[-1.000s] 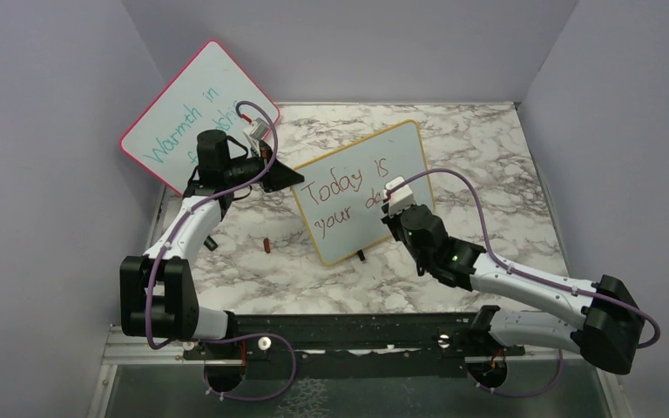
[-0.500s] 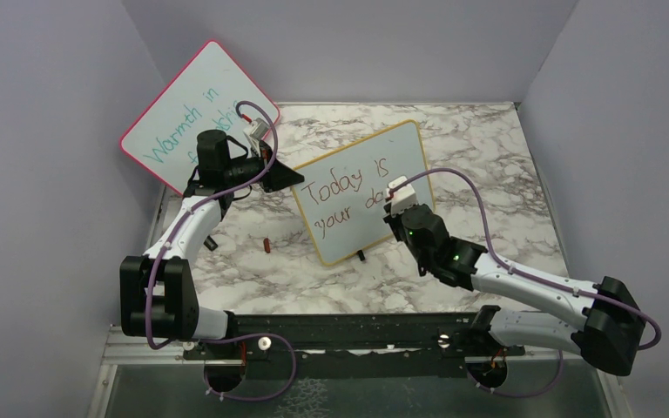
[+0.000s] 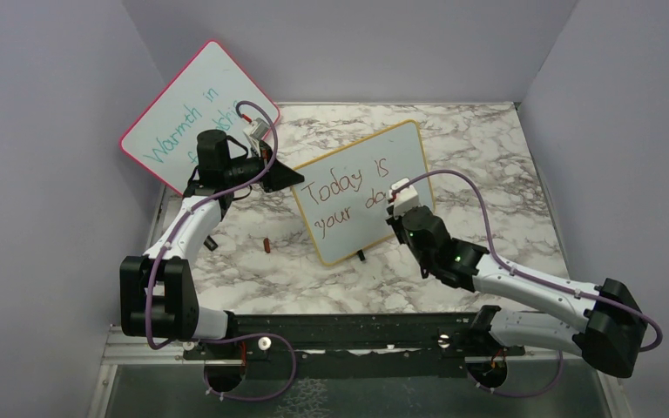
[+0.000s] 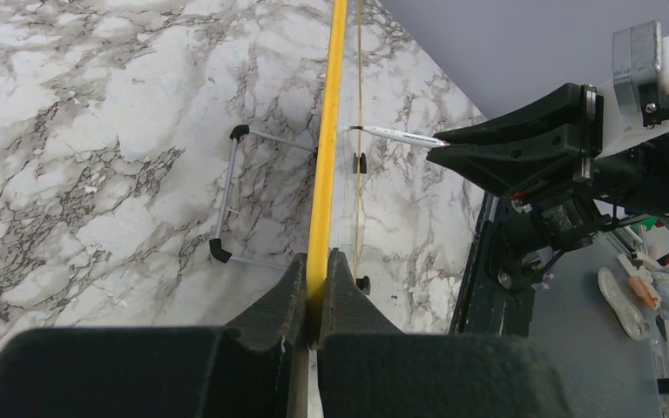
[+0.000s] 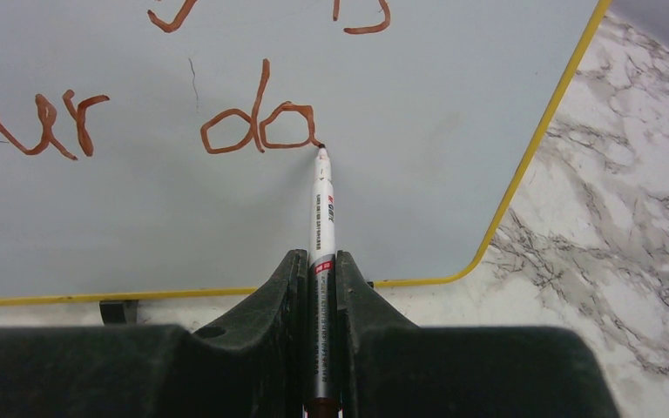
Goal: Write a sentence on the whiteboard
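Observation:
The yellow-framed whiteboard stands tilted on the marble table. It shows edge-on in the left wrist view and face-on in the right wrist view. My left gripper is shut on the board's left edge; in the top view it sits at that edge. My right gripper is shut on a white marker whose tip touches the board at the end of "da". The sentence reads "Today is" over "your da" in red-brown.
A pink-framed board with teal writing leans at the back left behind my left arm. A small red-brown marker cap lies on the table left of the yellow board. Grey walls close in the table on three sides.
My right gripper has shifted slightly right and down along the board with the marker, finishing the "a". The left arm and board have not moved.

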